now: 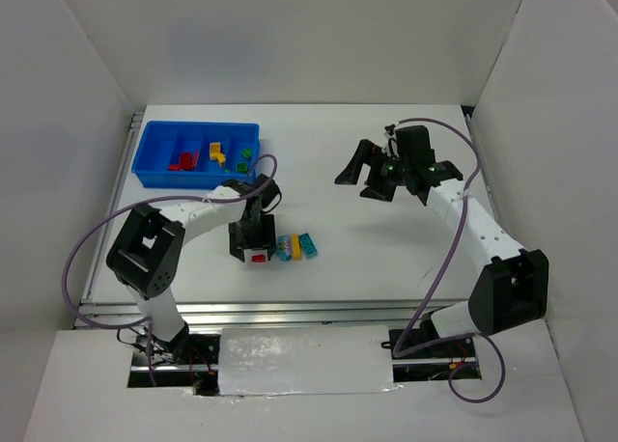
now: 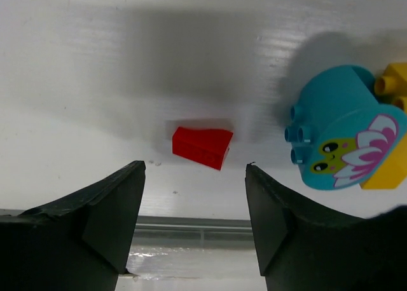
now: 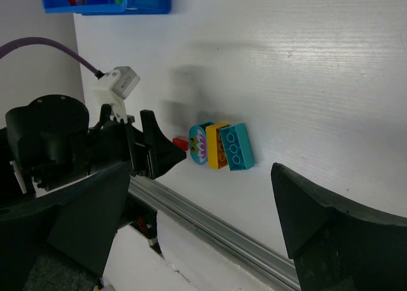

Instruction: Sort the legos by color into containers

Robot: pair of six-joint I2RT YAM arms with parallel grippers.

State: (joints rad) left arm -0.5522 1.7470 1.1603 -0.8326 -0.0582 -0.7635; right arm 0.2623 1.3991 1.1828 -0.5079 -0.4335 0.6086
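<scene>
Wide-open left gripper (image 2: 194,176), holding nothing, hanging low with one finger on either side of a red brick (image 2: 202,147) and touching it with neither. Small, wedge-like red brick lying flat on the white table (image 2: 95,68), roughly centred in the gap and a little skewed to the line between the fingers.

Just beside the red brick, beyond the finger on the right of the wrist view: a cyan rounded brick (image 2: 340,132) printed with a frog face, pressed against a yellow brick (image 2: 389,171). Past those two, farther again from the red brick, a cyan studded brick (image 3: 236,147).

Well away from the red brick, toward the far left corner of the table: the blue tray (image 1: 154,179), with red pieces (image 1: 179,162) already in one of its inner compartments. Farther still from the red brick, across the table to the right: the right gripper (image 1: 370,179), raised, spread wide and empty.

For a clean pick, probably best as follows. Lower straight down until the pads flank the red brick's sides. Keep the nearer finger off the frog-faced brick. Close slowly, since so small and smooth a piece may twist or squirt out. Lift straight up before swinging toward the compartment holding red.
</scene>
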